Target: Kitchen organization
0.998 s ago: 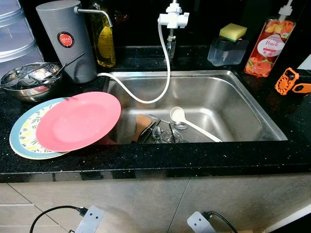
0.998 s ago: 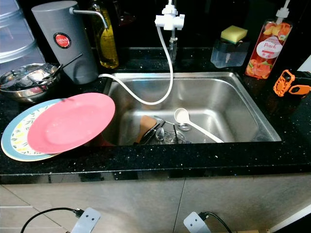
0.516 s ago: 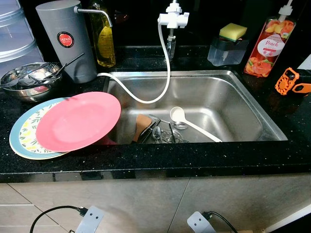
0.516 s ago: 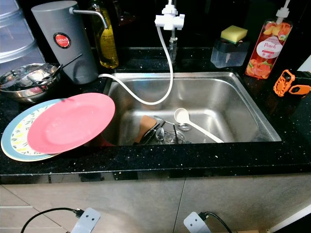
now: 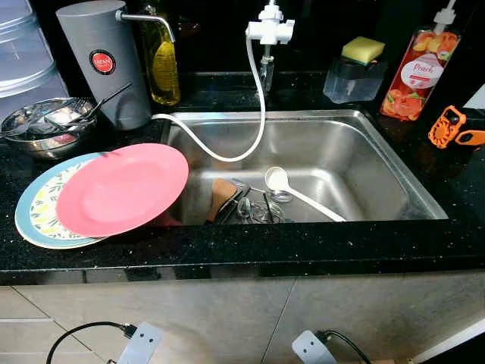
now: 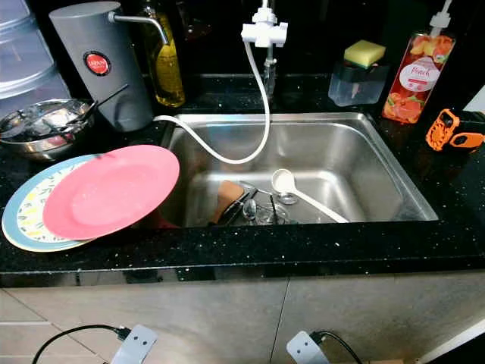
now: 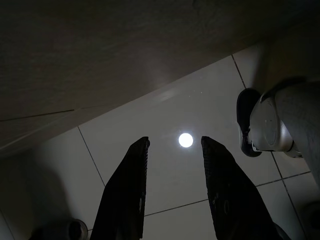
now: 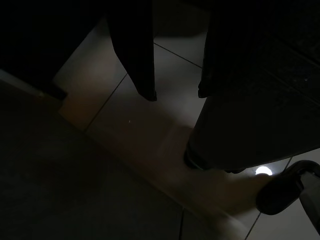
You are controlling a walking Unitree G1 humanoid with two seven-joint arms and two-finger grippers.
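Note:
A pink plate (image 5: 121, 189) lies on a blue patterned plate (image 5: 39, 216) on the black counter, its edge overhanging the steel sink (image 5: 356, 159). At the sink's front lie a white ladle (image 5: 292, 191), several metal utensils (image 5: 254, 208) and a brown item (image 5: 222, 192). A metal bowl (image 5: 45, 125) with cutlery stands at the far left. Both arms hang idle below the counter. My left gripper (image 7: 172, 142) is open over the tiled floor. My right gripper (image 8: 177, 95) is open too, in deep shade.
A grey dispenser (image 5: 102, 61), an oil bottle (image 5: 161, 61), a tap with white hose (image 5: 261, 91), a sponge holder (image 5: 355, 72), a peach soap bottle (image 5: 415, 72) and an orange tool (image 5: 453, 127) line the counter. The robot's foot (image 7: 272, 125) rests on the floor.

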